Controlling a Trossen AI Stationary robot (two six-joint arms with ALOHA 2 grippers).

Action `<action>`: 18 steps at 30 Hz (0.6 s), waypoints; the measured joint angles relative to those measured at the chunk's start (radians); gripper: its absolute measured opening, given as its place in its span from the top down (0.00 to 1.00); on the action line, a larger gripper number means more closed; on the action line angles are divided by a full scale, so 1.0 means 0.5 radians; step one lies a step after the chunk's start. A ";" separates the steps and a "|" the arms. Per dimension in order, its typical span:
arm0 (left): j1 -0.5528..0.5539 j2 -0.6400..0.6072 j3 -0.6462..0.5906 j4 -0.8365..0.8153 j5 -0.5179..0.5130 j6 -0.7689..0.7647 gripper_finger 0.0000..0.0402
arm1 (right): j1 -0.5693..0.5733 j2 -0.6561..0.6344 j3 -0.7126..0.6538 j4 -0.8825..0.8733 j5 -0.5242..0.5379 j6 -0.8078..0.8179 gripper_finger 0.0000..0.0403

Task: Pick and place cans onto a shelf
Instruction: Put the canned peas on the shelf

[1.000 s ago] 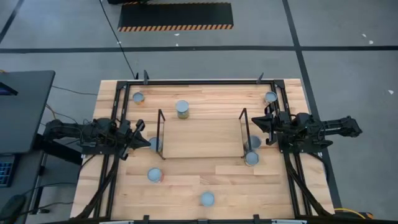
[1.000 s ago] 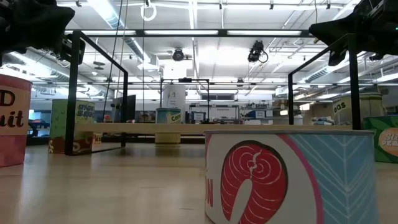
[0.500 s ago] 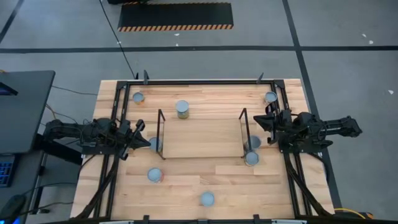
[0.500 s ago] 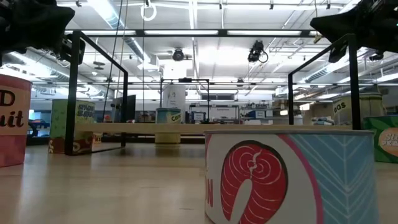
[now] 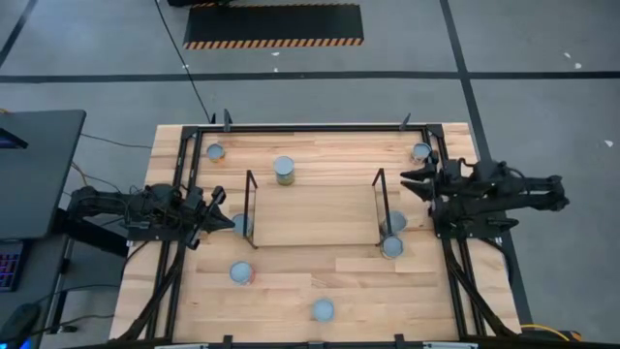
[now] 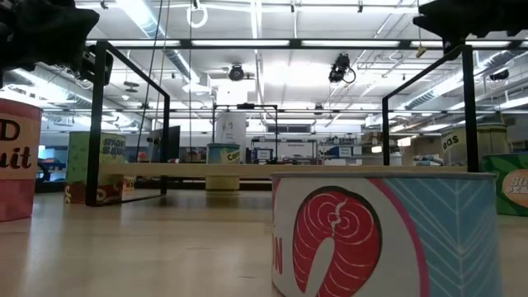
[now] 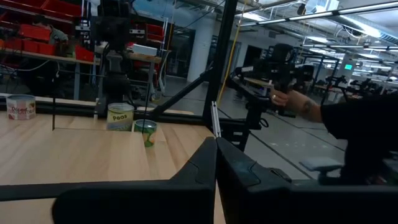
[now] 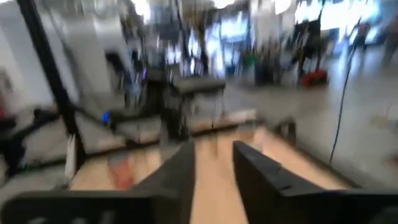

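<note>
The light-wood shelf (image 5: 312, 215) with black wire ends stands mid-table with nothing on its board. Several cans stand upright on the table around it: one at the far left (image 5: 215, 152), one behind the shelf (image 5: 283, 170), one at the far right (image 5: 420, 152), one at the shelf's left end (image 5: 242, 225), two at its right end (image 5: 392, 223), two toward the near edge (image 5: 323, 310). My left gripper (image 5: 221, 213) is shut and empty, left of the shelf. My right gripper (image 5: 407, 184) is open and empty, above the table between the far-right can and the shelf's right end.
A black metal frame (image 5: 310, 127) runs round the table's edges. In the low view a salmon-label can (image 6: 388, 231) stands close in front. A person's hand (image 7: 292, 102) shows beyond the table in the left wrist view. Bare wood lies in front of the shelf.
My right gripper has gone up and toward the table's far edge, nearer the far-right can, and has opened. The left arm and all the cans have stayed where they were.
</note>
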 joint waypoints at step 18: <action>0.000 0.000 -0.001 0.000 0.000 0.000 0.97 | -0.001 0.235 0.289 -0.589 -0.752 0.628 0.16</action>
